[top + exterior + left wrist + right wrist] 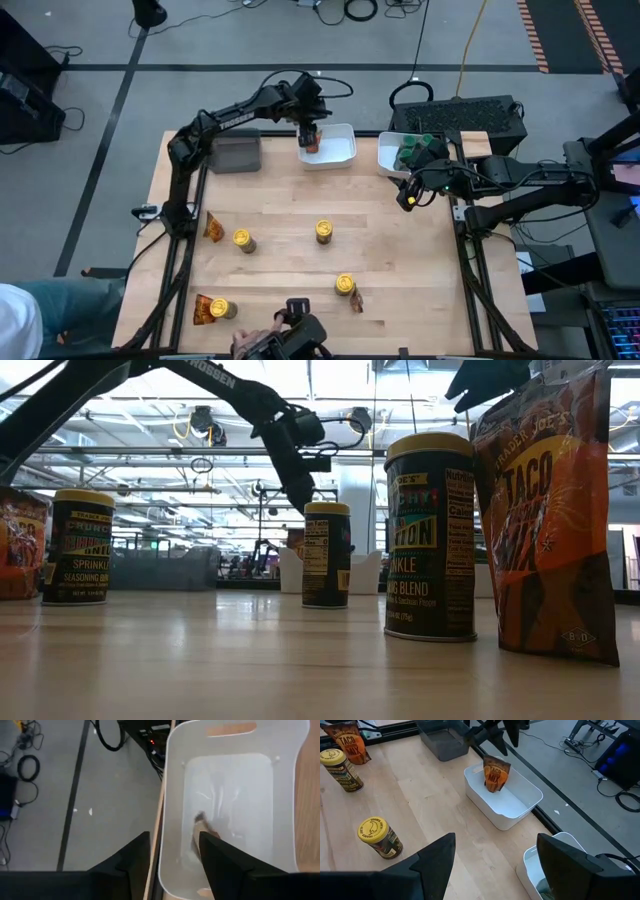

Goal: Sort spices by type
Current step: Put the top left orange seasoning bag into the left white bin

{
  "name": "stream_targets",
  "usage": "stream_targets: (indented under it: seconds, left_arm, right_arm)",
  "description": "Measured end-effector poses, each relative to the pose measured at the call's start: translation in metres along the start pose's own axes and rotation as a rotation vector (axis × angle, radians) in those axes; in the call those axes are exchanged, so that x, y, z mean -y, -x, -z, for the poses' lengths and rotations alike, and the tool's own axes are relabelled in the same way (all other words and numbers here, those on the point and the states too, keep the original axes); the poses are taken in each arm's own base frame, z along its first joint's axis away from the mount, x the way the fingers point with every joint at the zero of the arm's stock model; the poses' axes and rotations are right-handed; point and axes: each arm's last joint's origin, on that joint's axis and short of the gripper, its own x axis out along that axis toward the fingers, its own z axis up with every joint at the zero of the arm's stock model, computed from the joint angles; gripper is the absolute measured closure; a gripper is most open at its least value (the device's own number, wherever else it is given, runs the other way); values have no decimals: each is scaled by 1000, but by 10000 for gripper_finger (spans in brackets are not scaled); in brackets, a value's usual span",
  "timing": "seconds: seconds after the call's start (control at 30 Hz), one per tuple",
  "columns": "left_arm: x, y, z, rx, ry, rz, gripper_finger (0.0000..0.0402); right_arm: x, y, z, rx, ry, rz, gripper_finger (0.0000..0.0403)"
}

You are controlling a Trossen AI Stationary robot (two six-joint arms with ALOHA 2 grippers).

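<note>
Taco mix packet (pixel 493 776) is in mid-air, dropping into the middle white bin (pixel 527 804), at roughly 12 o'clock on the table in the high view. The left gripper (pixel 311 136) hangs directly above it, just clear of the packet's top edge; its fingers (pixel 220 862) are parted with nothing between them, and its own wrist camera looks down past them onto the packet falling toward the bin floor. The right gripper (pixel 407 198) sits at about 2 o'clock on the table, beside the right white bin (pixel 389 153), which holds green-lidded jars (pixel 414 150); its jaws are spread wide and empty. Still loose on the wooden table (pixel 290 195): three yellow-lidded jars, one (pixel 243 239) at about 9 o'clock, one (pixel 324 231) near centre, one (pixel 345 285) at about 5 o'clock. A fourth yellow-lidded jar (pixel 224 309) is at 7 o'clock, touching a flat packet (pixel 204 309). Another packet (pixel 213 227) lies at 9 o'clock near the table's left edge, and a third (pixel 356 300) just beside the 5 o'clock jar. The grey bin (pixel 236 153) is at 11 o'clock; its contents cannot be made out.
</note>
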Motion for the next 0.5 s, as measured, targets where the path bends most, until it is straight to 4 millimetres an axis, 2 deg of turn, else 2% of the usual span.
stream_targets:
  seconds: [0.37,0.5]
  left_arm:
    - [6,-1,-2,-8,-9,22,228]
    - [10,8,-7,18,-19,16,228]
  right_arm:
    - [0,0,0,0,-4,0,140]
    - [0,0,0,0,0,0,140]
